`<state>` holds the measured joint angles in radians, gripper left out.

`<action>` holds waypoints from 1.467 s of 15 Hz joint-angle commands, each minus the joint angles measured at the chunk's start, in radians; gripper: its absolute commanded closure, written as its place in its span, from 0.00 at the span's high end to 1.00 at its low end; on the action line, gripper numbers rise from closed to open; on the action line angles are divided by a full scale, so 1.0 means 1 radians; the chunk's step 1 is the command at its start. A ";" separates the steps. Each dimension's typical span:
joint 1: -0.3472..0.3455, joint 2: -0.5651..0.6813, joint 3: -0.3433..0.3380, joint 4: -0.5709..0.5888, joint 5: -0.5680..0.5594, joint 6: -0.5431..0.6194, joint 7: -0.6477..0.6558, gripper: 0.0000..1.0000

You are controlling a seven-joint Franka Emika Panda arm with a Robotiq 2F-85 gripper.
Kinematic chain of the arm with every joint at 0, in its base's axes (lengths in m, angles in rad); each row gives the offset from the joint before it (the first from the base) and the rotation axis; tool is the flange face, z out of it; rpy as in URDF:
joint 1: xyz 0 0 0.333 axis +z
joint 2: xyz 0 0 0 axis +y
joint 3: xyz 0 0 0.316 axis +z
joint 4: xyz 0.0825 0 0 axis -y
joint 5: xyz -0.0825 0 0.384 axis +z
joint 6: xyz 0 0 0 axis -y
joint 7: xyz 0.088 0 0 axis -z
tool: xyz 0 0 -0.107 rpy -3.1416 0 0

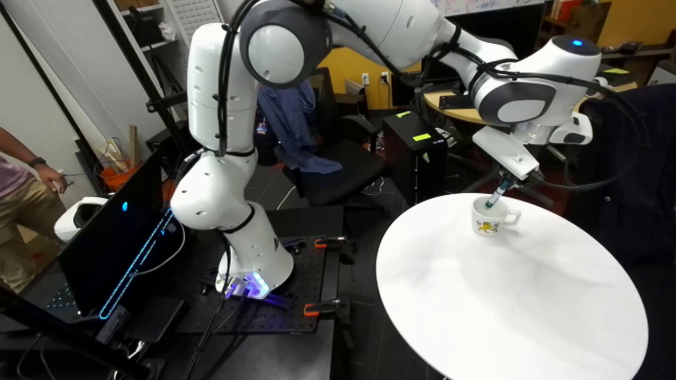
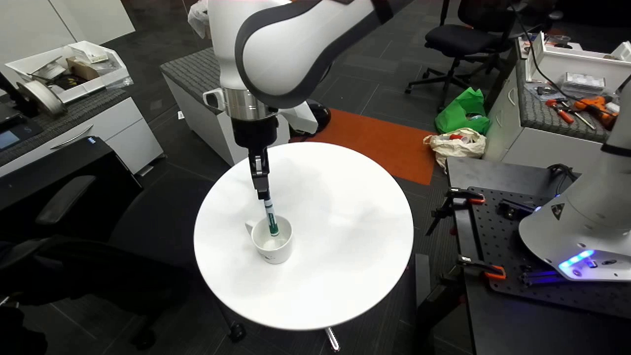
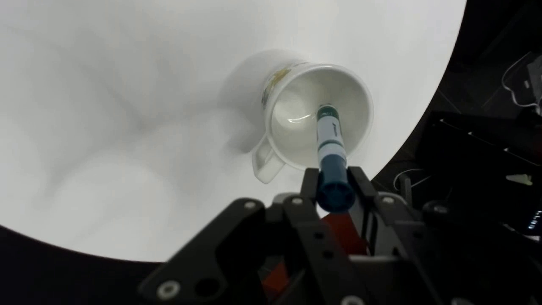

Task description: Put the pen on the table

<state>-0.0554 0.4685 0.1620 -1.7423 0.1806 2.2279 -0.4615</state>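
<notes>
The pen (image 3: pixel 330 131) is a thin marker with a dark teal cap, a white barrel and a green lower end. It also shows in both exterior views (image 1: pixel 495 196) (image 2: pixel 270 217). My gripper (image 3: pixel 333 173) is shut on its cap end and holds it slightly tilted, green end down. The gripper also shows in both exterior views (image 1: pixel 508 182) (image 2: pixel 264 197). The green end is in or just above the mouth of the white cup; I cannot tell if it touches. The round white table (image 1: pixel 475 311) also shows in an exterior view (image 2: pixel 345 197) and the wrist view (image 3: pixel 127 127).
The small white patterned cup (image 1: pixel 481 226) stands upright near the table's edge, its handle to one side. It also shows in an exterior view (image 2: pixel 277 255) and the wrist view (image 3: pixel 274 95). A black chair (image 1: pixel 338 163) and the black robot desk (image 2: pixel 542 320) stand near the table.
</notes>
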 commanded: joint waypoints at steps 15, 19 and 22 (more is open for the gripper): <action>0.008 -0.300 -0.080 -0.338 -0.024 0.347 0.145 0.06; -0.003 -0.292 -0.128 -0.332 -0.031 0.379 0.220 0.06; -0.017 -0.262 -0.162 -0.305 -0.025 0.371 0.262 0.06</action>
<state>-0.0623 0.2006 0.0245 -2.0483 0.1700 2.5814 -0.2635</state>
